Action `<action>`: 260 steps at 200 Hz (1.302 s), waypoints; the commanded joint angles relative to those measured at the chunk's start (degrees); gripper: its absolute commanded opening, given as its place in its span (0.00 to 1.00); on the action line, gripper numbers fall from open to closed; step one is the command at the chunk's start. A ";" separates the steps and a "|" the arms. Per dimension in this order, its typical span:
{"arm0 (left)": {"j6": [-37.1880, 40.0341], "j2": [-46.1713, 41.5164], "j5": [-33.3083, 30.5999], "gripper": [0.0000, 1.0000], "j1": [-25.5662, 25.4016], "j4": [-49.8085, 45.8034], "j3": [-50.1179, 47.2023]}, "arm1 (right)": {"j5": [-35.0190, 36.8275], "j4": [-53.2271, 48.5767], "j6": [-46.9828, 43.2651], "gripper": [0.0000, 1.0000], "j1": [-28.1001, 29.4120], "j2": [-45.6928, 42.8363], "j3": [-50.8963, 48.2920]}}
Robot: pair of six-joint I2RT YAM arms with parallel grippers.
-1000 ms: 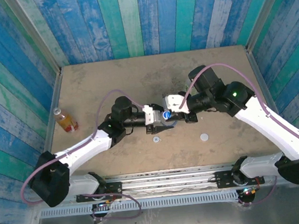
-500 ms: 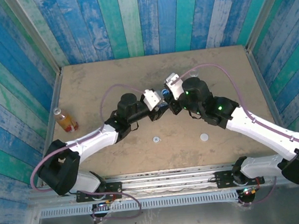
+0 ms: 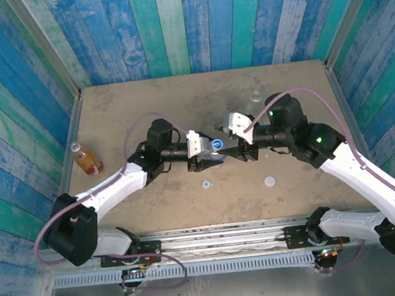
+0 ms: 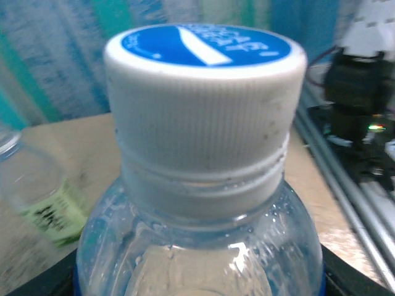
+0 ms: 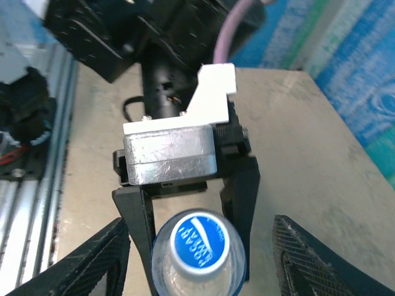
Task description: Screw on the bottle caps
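Black fingers of your left gripper are clamping the shoulder of the clear bottle, holding it upright near the middle of the table. Your right gripper is facing it from the opposite side. Its fingers are spread wide, one on each side of the bottle, and are touching neither the bottle nor its cap, so that hand is gripping nothing.

The white cap with the blue top is sitting level on the neck, with its ribbed skirt down against the collar ring. By the look of it, you are finishing the tightening step on this first bottle. Whether the thread is fully home I cannot tell.

If you are giving it another turn, you are going to need the right fingers level with the ribbed skirt and centred on it before closing, while the left keeps the bottle from spinning. If it is tight, you are setting the bottle down and turning to the rest.

Two loose caps are lying nearer the arm bases, one just below the bottle and the other well to its right. An orange bottle is standing at the left edge. A pale bottle is standing toward the far side.
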 commanded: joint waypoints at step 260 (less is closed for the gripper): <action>-32.22 3.51 -49.63 0.00 -4.95 31.75 -1.67 | 42.51 20.78 28.94 0.24 6.55 12.63 -5.82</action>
